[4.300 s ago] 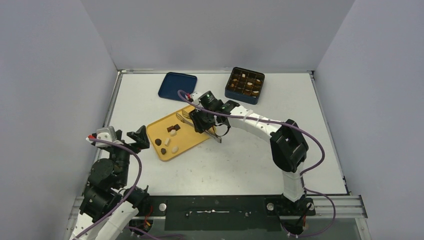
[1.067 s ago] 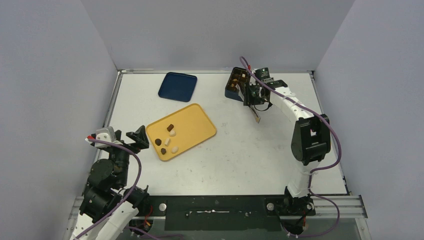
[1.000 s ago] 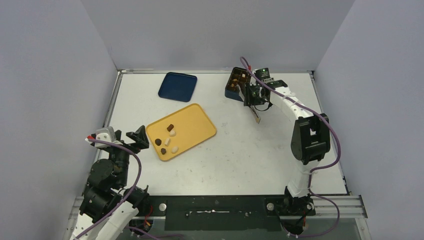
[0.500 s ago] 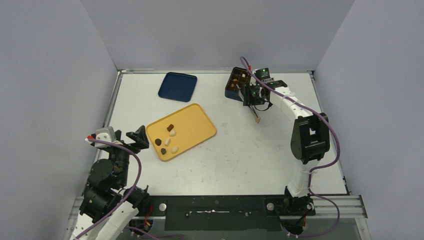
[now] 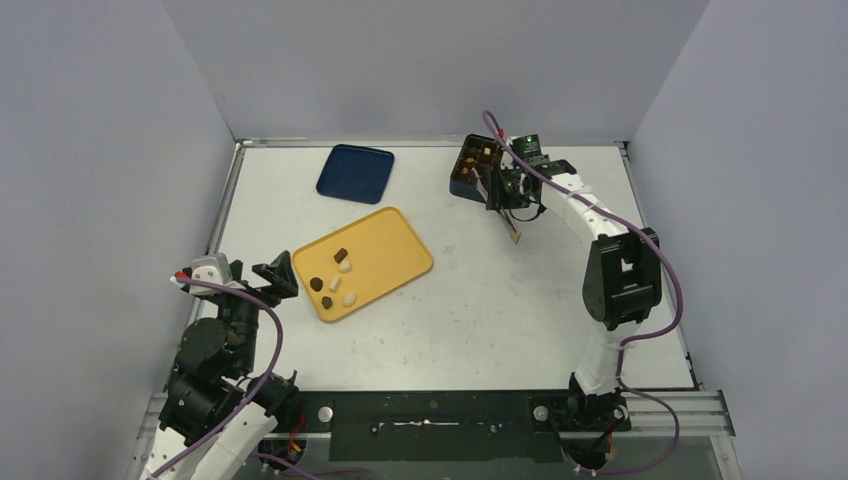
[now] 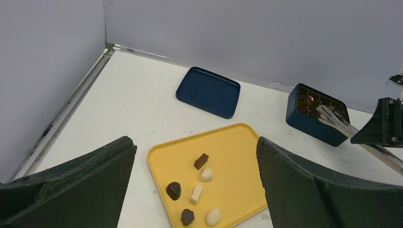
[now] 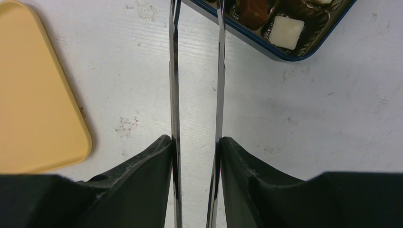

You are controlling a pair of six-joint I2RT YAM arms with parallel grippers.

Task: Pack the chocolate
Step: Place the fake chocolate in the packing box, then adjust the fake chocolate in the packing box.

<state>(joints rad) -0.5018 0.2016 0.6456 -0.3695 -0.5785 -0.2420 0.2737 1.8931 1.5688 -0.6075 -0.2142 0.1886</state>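
Grips a pair of thin metal tongs [image 7: 220, 71] in the right gripper [image 7: 195, 142], fingers pressed against the outside of both blades. Holds the blades a little apart and parallel, not squeezed together. Cannot tell whether anything is pinched at the tips, cut off at the top of the right wrist view. Reaches toward 1 o'clock on the table [image 5: 450, 320], with the far end of the tongs over the dark blue gridded box [image 5: 462, 185] and the handle end slanting back toward the table's middle. Finds the chocolate [image 6: 205, 175] in two places. Shows several pieces already in the box's cells, among them a white square with a brown block next to it, right at the box's near wall. Shows six more loose on the yellow tray [image 5: 385, 250] at 9 o'clock: three white, two dark brown, and one caramel-brown block at the far end of the group. Rests the left gripper [image 5: 278, 275] at 8 o'clock, near the tray's near-left edge, jaws spread wide with nothing between them. Shows a flat dark blue lid [image 5: 355, 172] at 11 o'clock, lying apart from both tray and box.
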